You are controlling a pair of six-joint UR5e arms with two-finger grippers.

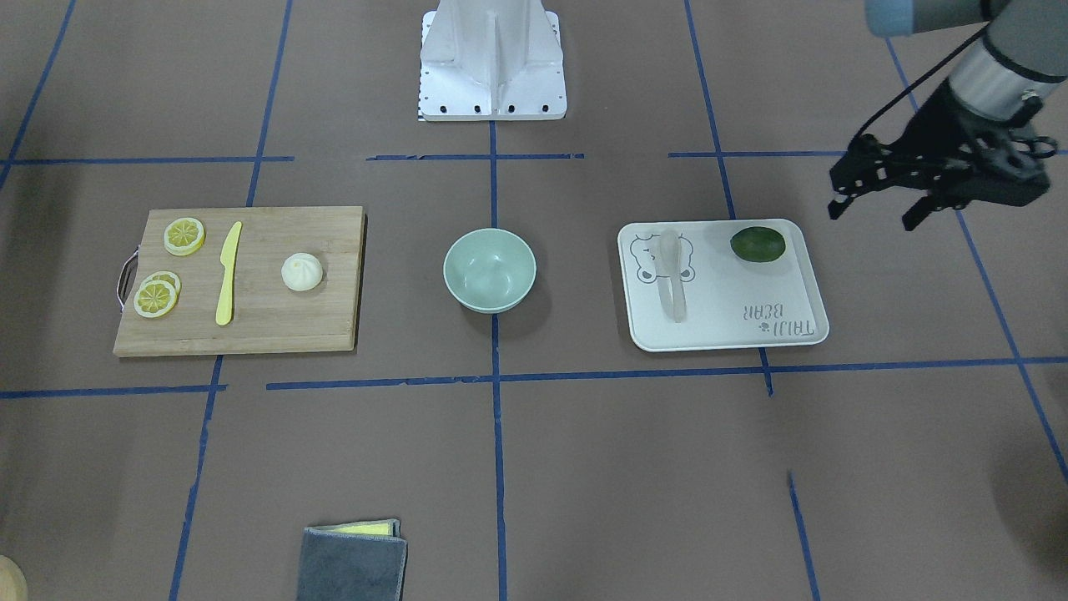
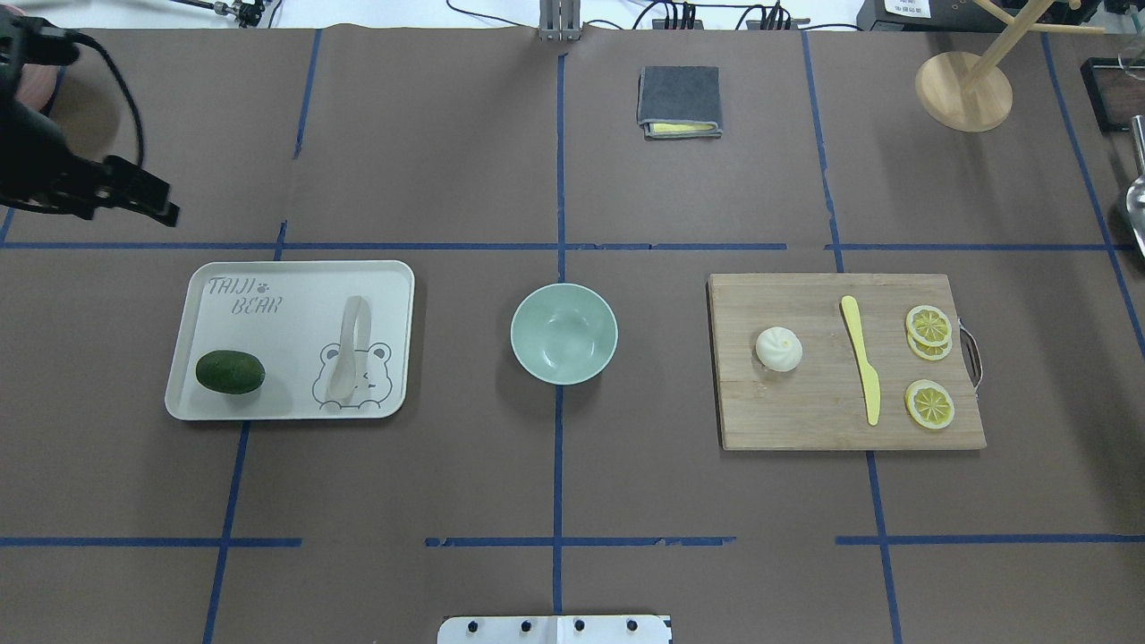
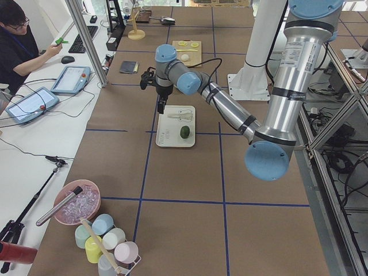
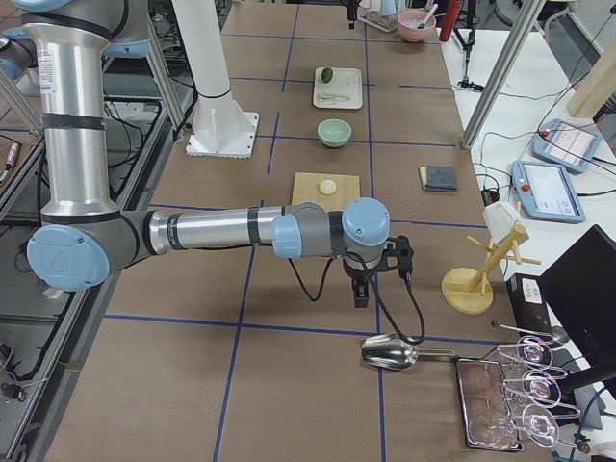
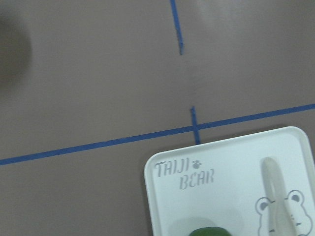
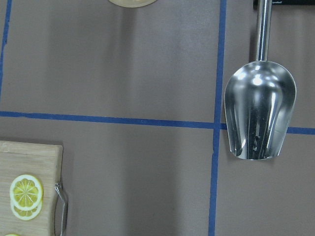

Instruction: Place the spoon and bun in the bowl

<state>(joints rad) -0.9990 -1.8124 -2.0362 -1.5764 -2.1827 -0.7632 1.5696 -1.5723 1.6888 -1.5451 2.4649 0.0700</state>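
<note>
The off-white spoon (image 1: 672, 280) lies on the bear-print tray (image 1: 751, 330), scoop toward the robot; it also shows in the overhead view (image 2: 347, 349) and the left wrist view (image 5: 273, 196). The white bun (image 1: 301, 272) sits on the wooden cutting board (image 1: 275, 325). The mint-green bowl (image 1: 489, 269) stands empty at the table's middle, between tray and board. My left gripper (image 1: 872, 219) hovers open and empty, beyond the tray's outer far corner. My right gripper (image 4: 360, 294) shows only in the exterior right view, past the board's outer end; it is open.
A dark green avocado (image 1: 758, 244) lies on the tray. A yellow knife (image 1: 227, 271) and lemon slices (image 1: 183, 235) lie on the board. A folded grey cloth (image 2: 679, 100) lies on the far side. A metal scoop (image 6: 260, 115) lies under the right wrist, near a wooden stand (image 2: 964, 89).
</note>
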